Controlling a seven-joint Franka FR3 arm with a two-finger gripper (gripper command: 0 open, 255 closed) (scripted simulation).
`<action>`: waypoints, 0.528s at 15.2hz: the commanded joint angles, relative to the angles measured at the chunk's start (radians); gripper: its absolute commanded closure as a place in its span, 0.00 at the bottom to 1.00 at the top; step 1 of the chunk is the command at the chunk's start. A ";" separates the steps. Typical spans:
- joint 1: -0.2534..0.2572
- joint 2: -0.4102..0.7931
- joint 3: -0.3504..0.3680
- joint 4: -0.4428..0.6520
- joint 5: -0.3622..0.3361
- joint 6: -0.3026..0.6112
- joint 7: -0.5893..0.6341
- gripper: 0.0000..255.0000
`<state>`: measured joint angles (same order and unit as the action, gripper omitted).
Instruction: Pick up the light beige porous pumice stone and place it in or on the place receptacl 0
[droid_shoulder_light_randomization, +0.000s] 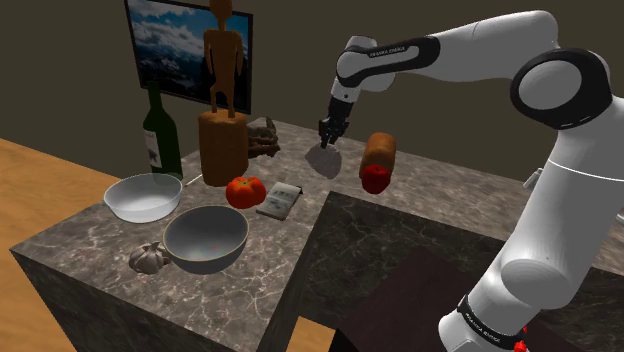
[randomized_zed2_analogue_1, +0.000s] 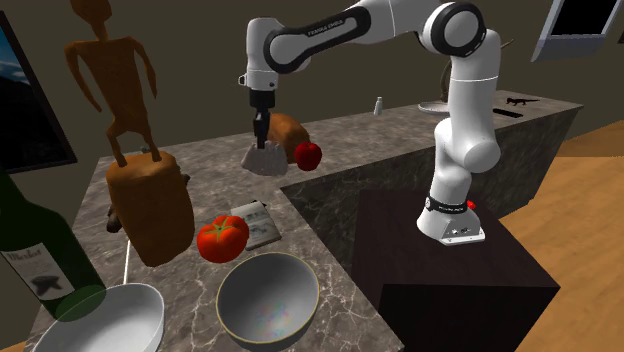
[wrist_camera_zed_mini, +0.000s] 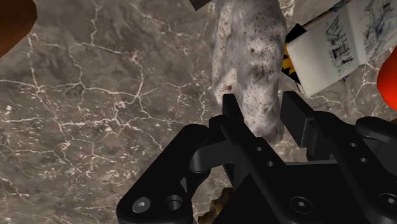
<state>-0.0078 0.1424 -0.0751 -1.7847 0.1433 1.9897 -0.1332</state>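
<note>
A pale, speckled porous pumice stone (wrist_camera_zed_mini: 248, 51) sits between my black fingers, which clasp its near end. My gripper (wrist_camera_zed_mini: 257, 105) is shut on it. In the shoulder view the gripper (droid_shoulder_light_randomization: 328, 138) hangs over the back of the marble counter with the stone (droid_shoulder_light_randomization: 325, 162) just under it, apparently lifted off the surface. The second exterior view shows the same: gripper (randomized_zed2_analogue_1: 261, 140) pointing down, stone (randomized_zed2_analogue_1: 266, 160) below the fingertips. A grey bowl (droid_shoulder_light_randomization: 205, 238) and a white bowl (droid_shoulder_light_randomization: 143, 197) stand near the counter's front corner.
A bread loaf (droid_shoulder_light_randomization: 380, 150) and a red apple (droid_shoulder_light_randomization: 375, 178) lie to the shoulder view's right of the gripper. A tomato (droid_shoulder_light_randomization: 245, 190), small book (droid_shoulder_light_randomization: 280, 200), wooden figure on a block (droid_shoulder_light_randomization: 222, 140) and wine bottle (droid_shoulder_light_randomization: 160, 135) stand between gripper and bowls.
</note>
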 joint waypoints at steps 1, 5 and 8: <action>0.000 -0.004 0.000 0.022 -0.002 -0.025 0.004 1.00; -0.001 -0.010 -0.001 0.067 -0.005 -0.077 0.010 1.00; -0.001 -0.013 -0.001 0.104 -0.007 -0.116 0.015 1.00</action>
<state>-0.0082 0.1298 -0.0760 -1.6954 0.1368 1.8886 -0.1191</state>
